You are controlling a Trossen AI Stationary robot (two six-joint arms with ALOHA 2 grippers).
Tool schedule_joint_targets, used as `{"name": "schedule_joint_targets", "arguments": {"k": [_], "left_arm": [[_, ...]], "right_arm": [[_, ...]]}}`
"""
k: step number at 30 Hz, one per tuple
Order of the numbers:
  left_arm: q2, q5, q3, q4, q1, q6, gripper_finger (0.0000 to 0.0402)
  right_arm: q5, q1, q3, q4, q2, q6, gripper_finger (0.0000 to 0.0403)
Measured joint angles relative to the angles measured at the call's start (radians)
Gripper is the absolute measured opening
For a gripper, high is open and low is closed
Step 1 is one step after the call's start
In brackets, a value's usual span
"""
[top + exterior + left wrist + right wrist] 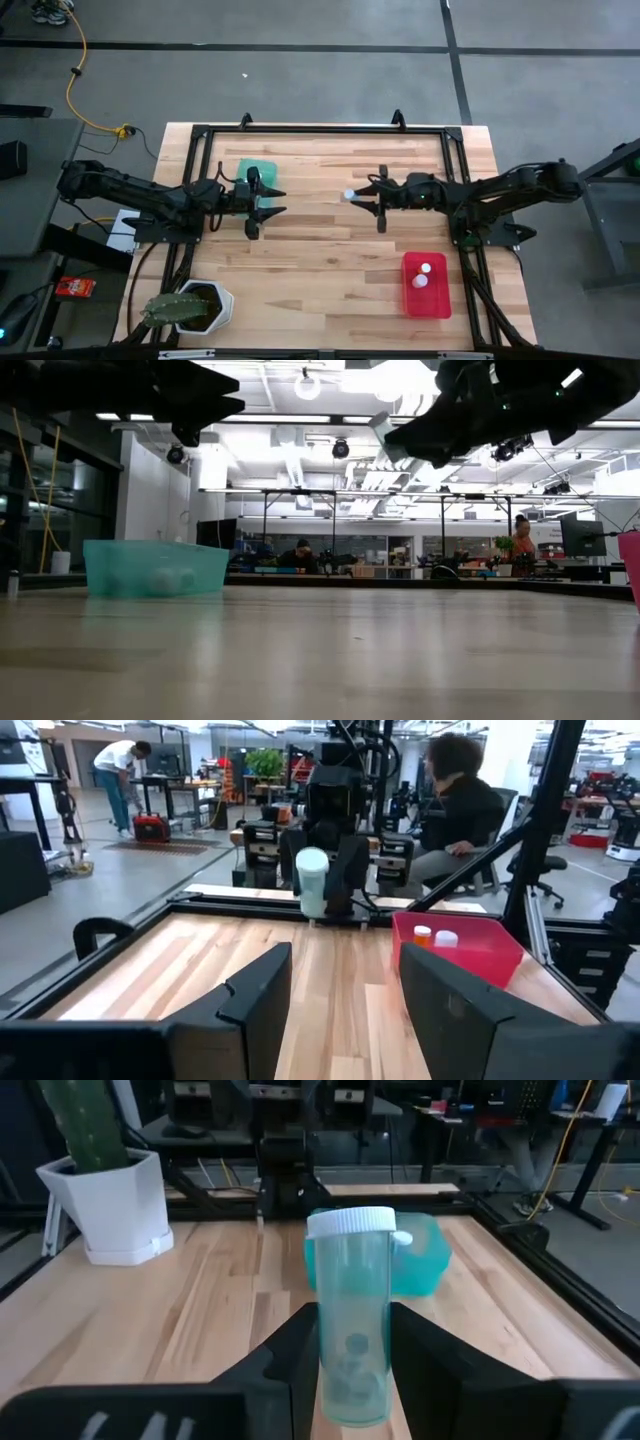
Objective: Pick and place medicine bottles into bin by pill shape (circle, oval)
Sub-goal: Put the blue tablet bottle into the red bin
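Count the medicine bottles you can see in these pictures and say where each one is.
3, maybe more. One bottle is held in the right tool above the table; two lie in the red bin. The teal bin may hide others.

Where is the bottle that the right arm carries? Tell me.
The medicine bottle is clamped in the right gripper, held above the table's middle in the high view, facing the empty left gripper, with the teal bin beyond.

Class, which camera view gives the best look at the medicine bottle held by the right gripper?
The right wrist view: the medicine bottle fills the picture, upright between the right gripper's fingers, white cap and pills visible. The left wrist view shows it farther off; the high view shows little more than its cap; the low view does not show it clearly.
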State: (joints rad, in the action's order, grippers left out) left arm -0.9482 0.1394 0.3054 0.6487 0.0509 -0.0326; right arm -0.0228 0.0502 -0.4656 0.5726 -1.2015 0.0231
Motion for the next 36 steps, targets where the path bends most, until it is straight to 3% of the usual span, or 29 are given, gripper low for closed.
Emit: {"name": "schedule_joint_targets", "arguments": {"k": [15,19,22,26,31,36], "left_arm": [[0.0,0.004,0.0,0.0,0.001,0.0,0.0174],[0.0,0.004,0.0,-0.001,0.001,0.0,0.0174],[0.0,0.004,0.0,-0.001,0.001,0.0,0.0174],[0.0,0.004,0.0,-0.001,0.001,0.0,0.0174],[0.0,0.004,0.0,-0.001,0.001,-0.005,0.0174],[0.0,0.004,0.0,-0.004,0.001,-0.016,0.0174]], "right_arm": [[0.006,0.0,0.005,0.014,-0.01,-0.046,0.0101],[0.157,-0.016,0.004,0.007,-0.01,-0.232,0.0101],[0.263,-0.092,0.003,-0.041,-0.01,-0.34,0.0101],[0.299,-0.259,0.003,-0.116,-0.01,-0.508,0.0101],[0.252,-0.492,-0.021,-0.257,-0.01,-0.8,0.0101],[0.173,-0.697,-0.147,-0.572,-0.01,-1.07,0.0101]]}}
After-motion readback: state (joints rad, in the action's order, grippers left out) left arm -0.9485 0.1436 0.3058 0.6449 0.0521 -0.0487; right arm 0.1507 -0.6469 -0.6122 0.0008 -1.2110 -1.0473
